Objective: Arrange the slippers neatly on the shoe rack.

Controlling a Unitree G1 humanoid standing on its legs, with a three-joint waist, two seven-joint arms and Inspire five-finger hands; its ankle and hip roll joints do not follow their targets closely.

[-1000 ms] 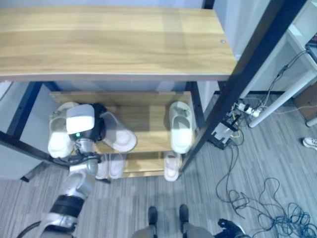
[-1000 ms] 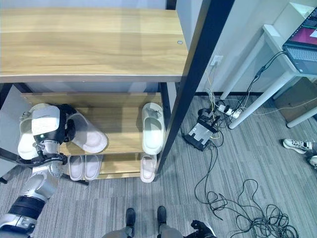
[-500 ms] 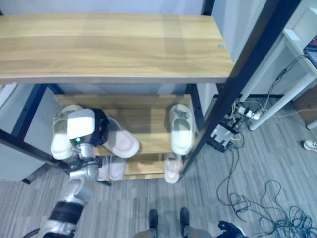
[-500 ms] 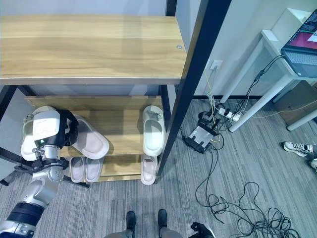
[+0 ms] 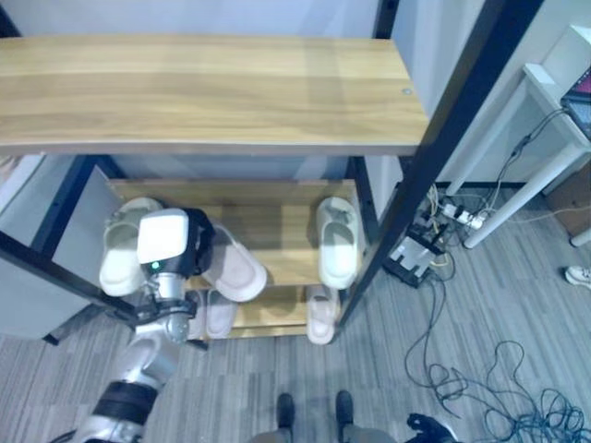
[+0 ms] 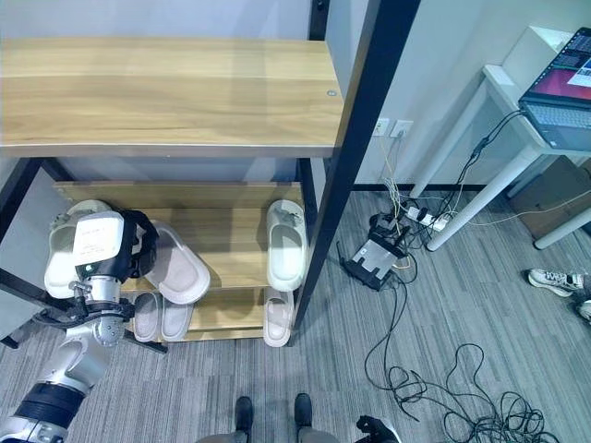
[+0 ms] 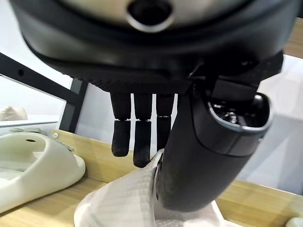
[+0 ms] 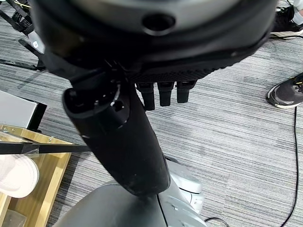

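Left hand (image 7: 189, 142) pinches a skewed slipper (image 5: 235, 265) on the rack's (image 5: 277, 277) middle shelf – grasping step; next, square it beside its mate (image 5: 118, 254); right hand (image 8: 142, 118) idle, fingers relaxed.

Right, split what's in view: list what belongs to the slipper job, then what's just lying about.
Job:
- shoe rack
- slipper pinched in the left hand, angled on the middle shelf
- slipper beside it
- slipper at the shelf's right
- slippers on the lowest shelf

Lying about:
- laptop
- power strip
- sneaker
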